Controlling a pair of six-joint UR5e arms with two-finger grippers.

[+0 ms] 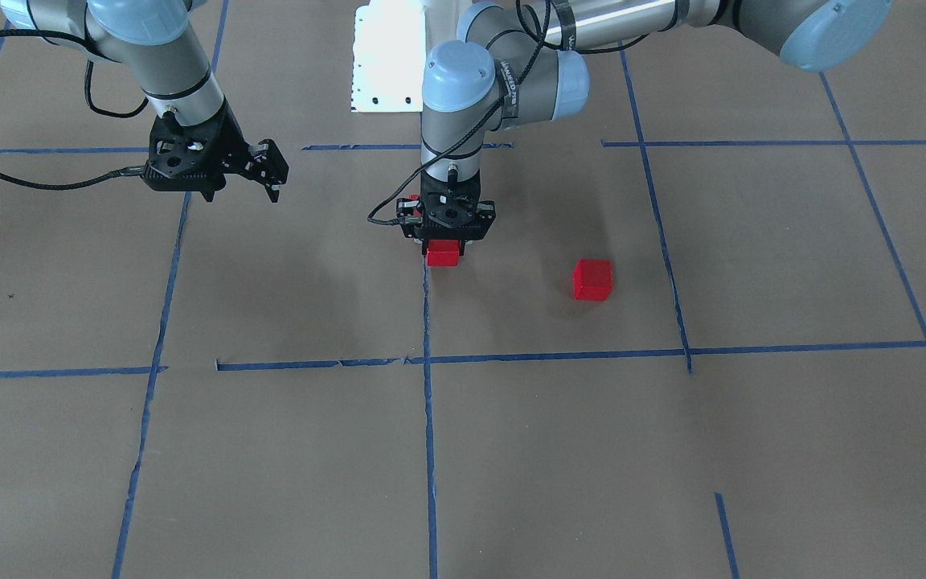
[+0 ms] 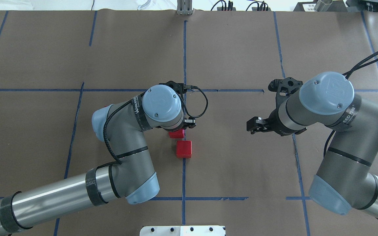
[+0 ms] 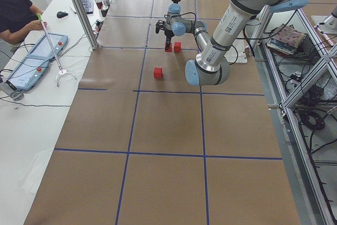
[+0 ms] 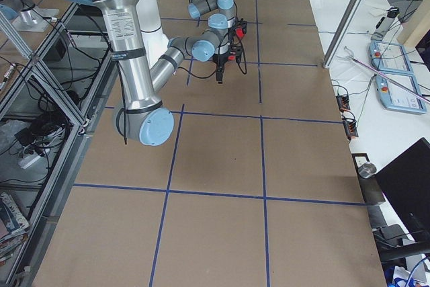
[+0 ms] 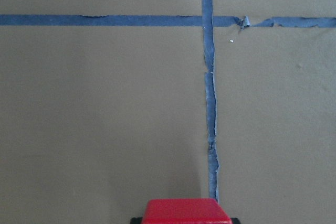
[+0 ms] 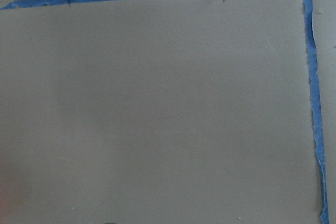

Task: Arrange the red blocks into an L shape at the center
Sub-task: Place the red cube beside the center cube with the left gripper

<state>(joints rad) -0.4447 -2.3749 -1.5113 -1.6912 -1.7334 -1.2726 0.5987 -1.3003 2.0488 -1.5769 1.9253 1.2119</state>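
Note:
My left gripper [image 1: 444, 243] points straight down at the center, shut on a red block [image 1: 443, 254] that sits on or just above the brown paper, on the long blue tape line [image 1: 428, 322]. The left wrist view shows that block [image 5: 186, 211] at its bottom edge. A second red block [image 2: 184, 149] lies close beside the held block [image 2: 176, 133], on the robot's side; they are nearly touching at a corner. The third red block [image 1: 592, 280] lies alone further to my left. My right gripper [image 1: 273, 172] hovers open and empty to the right.
A white plate [image 1: 387, 56] lies at the robot's edge of the table. A side table with tablets [image 3: 45, 51] and a seated person [image 3: 16, 6] is beyond the table's far side. A metal post [image 3: 81, 9] stands there.

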